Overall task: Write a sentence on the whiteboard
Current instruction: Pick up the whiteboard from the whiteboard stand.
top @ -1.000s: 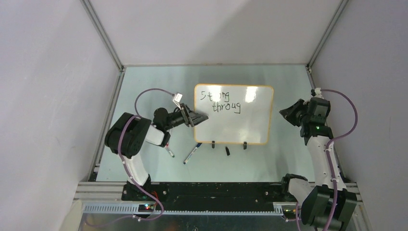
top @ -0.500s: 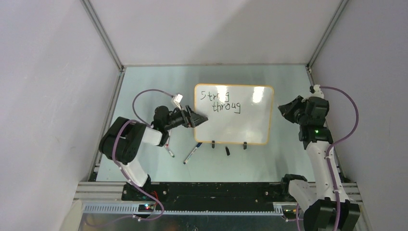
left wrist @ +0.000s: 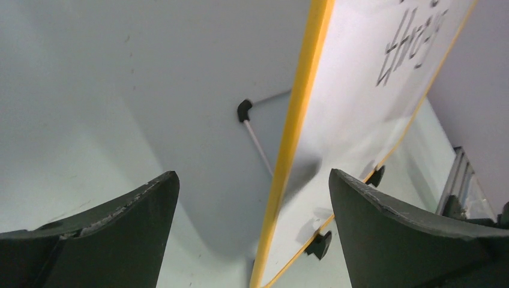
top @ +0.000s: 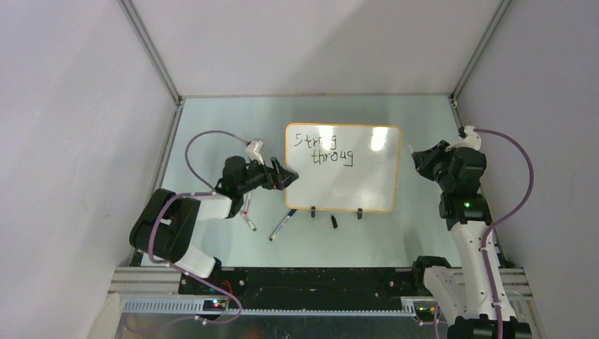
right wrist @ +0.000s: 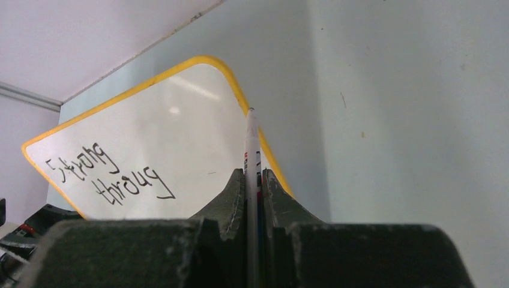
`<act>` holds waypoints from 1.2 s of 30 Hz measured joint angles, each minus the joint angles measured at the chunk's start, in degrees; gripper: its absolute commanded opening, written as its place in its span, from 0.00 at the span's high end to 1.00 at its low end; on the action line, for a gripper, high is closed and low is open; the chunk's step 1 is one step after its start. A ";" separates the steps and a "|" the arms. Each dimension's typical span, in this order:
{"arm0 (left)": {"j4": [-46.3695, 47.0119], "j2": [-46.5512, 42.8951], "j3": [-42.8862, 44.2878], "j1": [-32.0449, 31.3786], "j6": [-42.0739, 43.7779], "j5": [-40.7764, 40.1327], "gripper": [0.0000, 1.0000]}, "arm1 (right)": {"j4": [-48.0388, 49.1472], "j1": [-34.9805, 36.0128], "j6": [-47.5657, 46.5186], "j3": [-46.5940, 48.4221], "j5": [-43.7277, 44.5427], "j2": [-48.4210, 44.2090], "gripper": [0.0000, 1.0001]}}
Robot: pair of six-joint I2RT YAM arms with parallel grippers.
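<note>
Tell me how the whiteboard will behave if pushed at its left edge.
The whiteboard looks thin and rigid, so it would probably shift as one piece. On the smooth table, with two small clip feet and a wire stand behind, it may slide or pivot. Its glossy face likely offers little grip.

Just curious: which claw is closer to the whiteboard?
Left. The left gripper stands open astride the left edge of the whiteboard; the right gripper, shut on a marker, hangs just off its right edge.
</note>
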 measured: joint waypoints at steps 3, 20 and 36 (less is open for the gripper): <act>-6.36 -2.14 1.07 -0.04 2.82 -1.55 0.01 | -0.15 1.25 -0.48 0.02 1.01 -0.83 1.00; -15.76 -18.80 -0.68 0.02 11.19 -5.97 0.01 | 0.00 6.27 -1.88 -0.04 3.45 -2.27 1.00; -18.23 -9.60 3.15 3.19 12.66 10.91 0.01 | 2.73 7.15 -1.81 -3.13 4.42 -5.38 1.00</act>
